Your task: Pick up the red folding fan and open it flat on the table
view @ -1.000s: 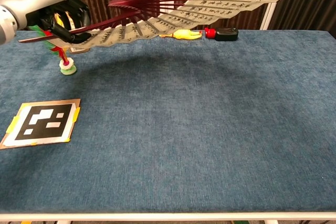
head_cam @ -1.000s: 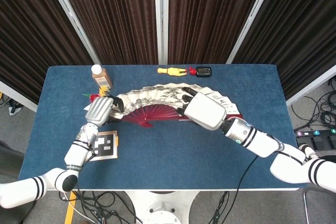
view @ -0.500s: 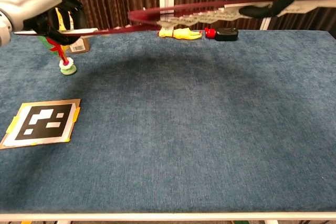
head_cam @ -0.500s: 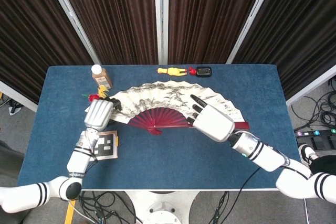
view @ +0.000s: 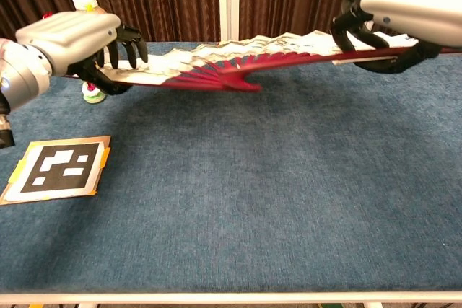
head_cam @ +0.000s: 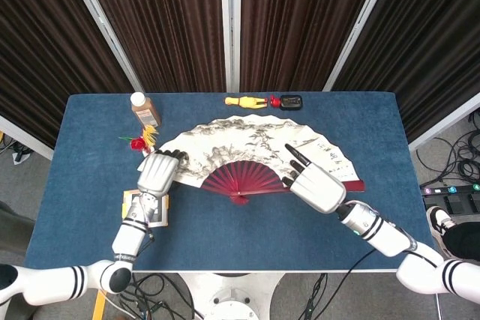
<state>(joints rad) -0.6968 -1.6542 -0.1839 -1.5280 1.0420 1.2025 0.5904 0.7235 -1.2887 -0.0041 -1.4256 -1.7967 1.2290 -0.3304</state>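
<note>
The red folding fan (head_cam: 247, 151) is spread wide, its painted paper leaf above dark red ribs that meet at a pivot (head_cam: 238, 198). In the chest view the fan (view: 238, 63) hangs above the blue table, seen nearly edge-on. My left hand (head_cam: 157, 172) grips the fan's left end; the same hand (view: 76, 41) shows with its fingers curled over that edge. My right hand (head_cam: 315, 185) holds the right end, and in the chest view this hand (view: 404, 12) has its fingers wrapped around the red guard stick.
A brown bottle (head_cam: 144, 109) and a small red and yellow flower toy (head_cam: 139, 140) stand at the back left. A yellow toy (head_cam: 246, 101) and a black object (head_cam: 290, 101) lie at the far edge. A marker card (view: 61, 167) lies front left.
Both hands have carried the open fan toward the near side of the table and lowered it. It now lies flatter and closer to the cloth.
</note>
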